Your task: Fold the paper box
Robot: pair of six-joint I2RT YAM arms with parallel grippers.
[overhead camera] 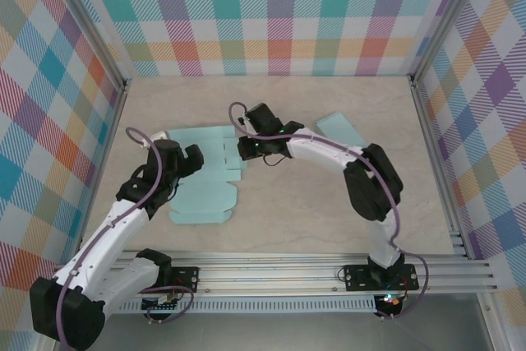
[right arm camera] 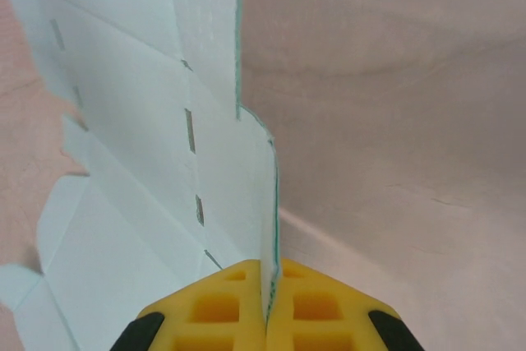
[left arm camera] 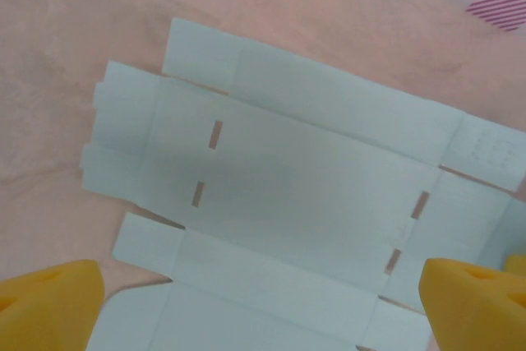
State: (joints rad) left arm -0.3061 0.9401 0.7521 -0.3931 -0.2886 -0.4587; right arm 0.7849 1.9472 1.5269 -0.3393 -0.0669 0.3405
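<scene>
Right wrist view: right pincer (right arm camera: 267,306) clamped on the paper box blank's (right arm camera: 136,150) lifted edge. Left wrist view: left pincer (left arm camera: 261,306) spread above 4 slots (left arm camera: 215,134).

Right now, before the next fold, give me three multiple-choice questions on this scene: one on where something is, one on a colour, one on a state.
1. Where does the left pincer hang?
A over the flat paper box
B over a cup
C over a pile of cloth

2. What colour is the paper box?
A red
B pale blue
C black

3. How is the right pincer?
A wide open
B shut on nothing
C shut on the paper box's edge

Answers:
1 A: the left wrist view looks down on the sheet between its spread fingers.
2 B: every view shows pale blue card.
3 C: its yellow fingers meet with the edge pinched between them.
</scene>
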